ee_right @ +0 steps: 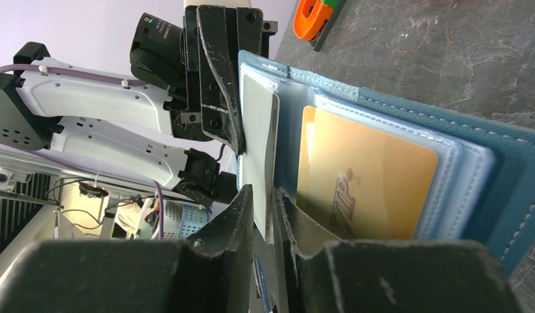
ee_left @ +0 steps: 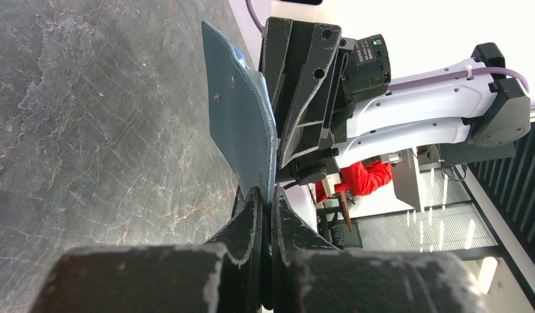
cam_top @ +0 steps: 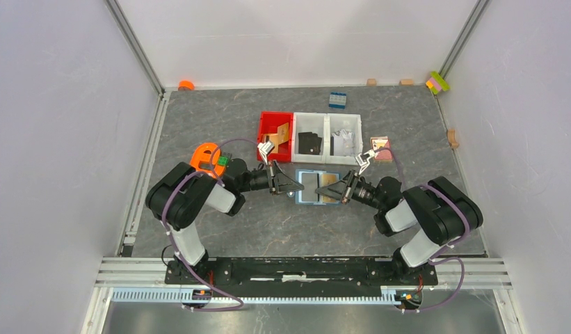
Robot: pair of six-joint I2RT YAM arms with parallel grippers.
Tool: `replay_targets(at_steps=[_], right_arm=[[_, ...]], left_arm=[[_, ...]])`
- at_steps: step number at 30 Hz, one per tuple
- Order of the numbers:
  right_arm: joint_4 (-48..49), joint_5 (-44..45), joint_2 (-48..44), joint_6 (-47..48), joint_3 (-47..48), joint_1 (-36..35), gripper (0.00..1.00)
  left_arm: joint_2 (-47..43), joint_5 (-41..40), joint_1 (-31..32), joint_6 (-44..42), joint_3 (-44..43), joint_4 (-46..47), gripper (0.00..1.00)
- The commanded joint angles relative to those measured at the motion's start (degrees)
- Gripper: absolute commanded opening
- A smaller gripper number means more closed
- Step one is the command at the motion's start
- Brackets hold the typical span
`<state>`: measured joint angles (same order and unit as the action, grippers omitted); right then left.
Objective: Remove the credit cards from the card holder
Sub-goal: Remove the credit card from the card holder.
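Note:
The steel-blue card holder (cam_top: 311,186) is open at mid-table, held up between both grippers. My left gripper (cam_top: 294,188) is shut on one edge of the card holder (ee_left: 242,124), pinching it at its fingertips (ee_left: 270,199). From the other side my right gripper (cam_top: 337,189) reaches into the card holder (ee_right: 506,169). Its jaws (ee_right: 263,190) stand slightly apart on either side of a silvery-grey credit card (ee_right: 258,124) that sticks out of a pocket. A tan-gold credit card (ee_right: 369,176) sits in the neighbouring pocket.
Behind the holder stand a red bin (cam_top: 268,122) with a tan card and two white bins (cam_top: 327,118) with a black and a silvery card. A pink item (cam_top: 382,148), a blue brick (cam_top: 337,99) and an orange spool (cam_top: 206,154) lie around.

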<state>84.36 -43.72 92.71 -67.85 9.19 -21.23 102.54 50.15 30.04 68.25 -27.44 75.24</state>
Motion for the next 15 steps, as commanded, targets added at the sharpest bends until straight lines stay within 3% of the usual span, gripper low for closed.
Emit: replay_targets(at_steps=[1,6,10,15], right_arm=[[18.7,-1.3,0.5,-1.0,1.1,-0.4,0.20],[19.5,-1.3,0.6,-1.4,1.0,-0.4,0.14],[19.5,-1.1,0.3,-1.2,0.9,-0.4,0.01],[16.2,0.7,-2.1,0.8,-1.2,1.6,0.00]], left_arm=[[0.7,1.6,0.4,1.5,-1.6,3.9,0.02],[1.0,1.5,0.4,0.8,-2.0,1.8,0.02],[0.9,1.3,0.4,0.3,-2.1,0.7,0.02],[-0.5,0.1,-0.6,-0.2,-0.8,0.4,0.02]])
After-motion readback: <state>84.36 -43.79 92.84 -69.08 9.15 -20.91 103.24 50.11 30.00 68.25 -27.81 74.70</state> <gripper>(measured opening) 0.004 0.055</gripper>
